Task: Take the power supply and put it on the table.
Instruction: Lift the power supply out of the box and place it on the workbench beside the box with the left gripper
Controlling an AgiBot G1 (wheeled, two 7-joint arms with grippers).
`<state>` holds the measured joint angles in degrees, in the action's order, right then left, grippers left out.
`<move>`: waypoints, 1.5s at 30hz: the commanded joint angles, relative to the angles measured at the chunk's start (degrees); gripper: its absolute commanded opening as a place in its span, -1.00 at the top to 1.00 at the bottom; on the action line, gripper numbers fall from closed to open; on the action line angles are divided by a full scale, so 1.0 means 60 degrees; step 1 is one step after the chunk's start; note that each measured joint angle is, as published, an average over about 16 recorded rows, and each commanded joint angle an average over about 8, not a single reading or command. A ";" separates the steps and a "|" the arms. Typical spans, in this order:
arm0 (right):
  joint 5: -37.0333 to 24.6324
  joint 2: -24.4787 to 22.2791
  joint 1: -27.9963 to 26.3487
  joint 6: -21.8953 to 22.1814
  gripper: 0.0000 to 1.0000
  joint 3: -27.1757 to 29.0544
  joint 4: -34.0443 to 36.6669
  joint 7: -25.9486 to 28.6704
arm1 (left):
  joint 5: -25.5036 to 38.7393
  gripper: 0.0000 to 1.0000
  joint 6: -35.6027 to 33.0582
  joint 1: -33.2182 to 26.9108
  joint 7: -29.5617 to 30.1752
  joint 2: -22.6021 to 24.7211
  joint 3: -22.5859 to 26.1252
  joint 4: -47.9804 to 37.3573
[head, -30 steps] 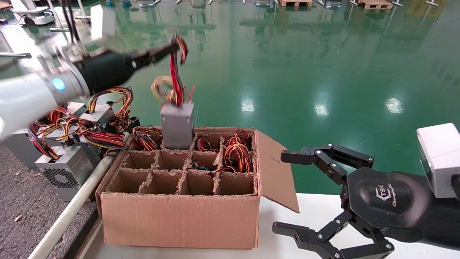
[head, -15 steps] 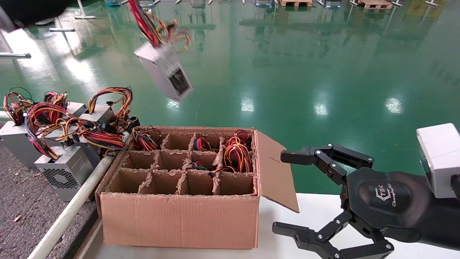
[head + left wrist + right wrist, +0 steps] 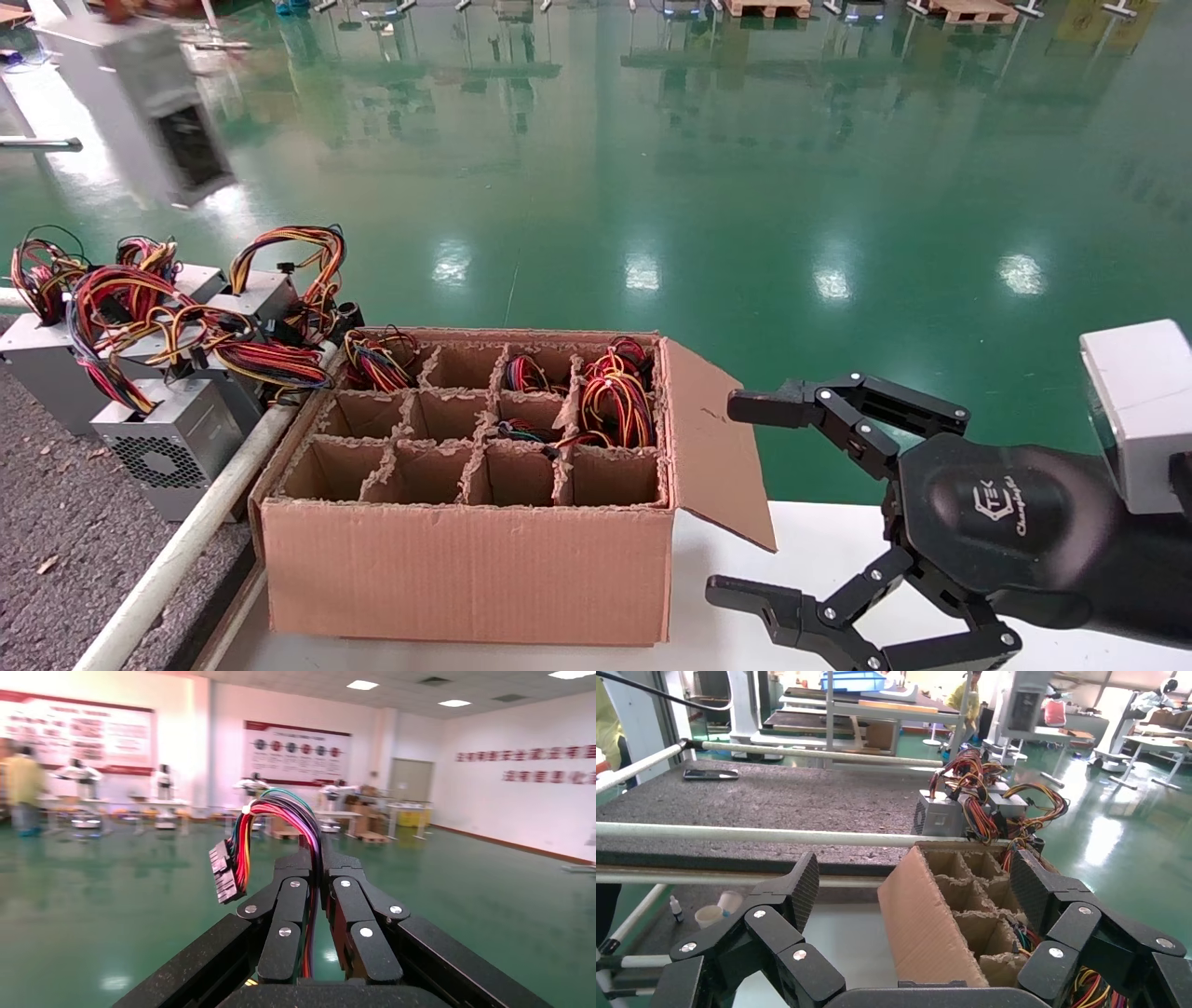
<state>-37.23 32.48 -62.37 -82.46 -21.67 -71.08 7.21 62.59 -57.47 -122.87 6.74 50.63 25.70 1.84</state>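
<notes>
Left tool (image 3: 318, 881) clamped on wires; power supply (image 3: 140, 102) swung further left, now hanging above table (image 3: 56, 522).

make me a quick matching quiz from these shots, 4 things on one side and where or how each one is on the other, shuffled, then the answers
Things:
1. power supply
2. left gripper
3. right gripper
4. cardboard box

States:
A. jaws wide open, holding nothing, beside the box
B. on the white tabletop, divided into cells
C. hanging in the air, up at the robot's left
D. shut on a wire bundle

Pairs: 1-C, 2-D, 3-A, 4-B
</notes>
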 commanded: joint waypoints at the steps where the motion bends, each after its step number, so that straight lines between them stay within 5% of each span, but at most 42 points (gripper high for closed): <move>1: 0.0000 0.0000 0.0000 0.0000 -1.00 0.0000 0.0000 0.0000 | 0.0069 1.00 0.0076 -0.0170 -0.0046 -0.0257 0.0043 -0.0019; 23: 0.0000 0.0000 0.0000 0.0000 -1.00 0.0000 0.0000 0.0000 | 0.1891 1.00 -0.2344 -0.1513 0.0471 -0.2946 0.1292 0.0141; 45: 0.0001 0.0000 0.0000 0.0000 -1.00 -0.0001 0.0000 0.0000 | 0.2377 1.00 -0.2543 -0.1499 0.0217 -0.3820 0.1618 -0.0188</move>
<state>-37.23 32.47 -62.37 -82.46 -21.67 -71.08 7.21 76.69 -73.11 -131.80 8.32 27.89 35.30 0.55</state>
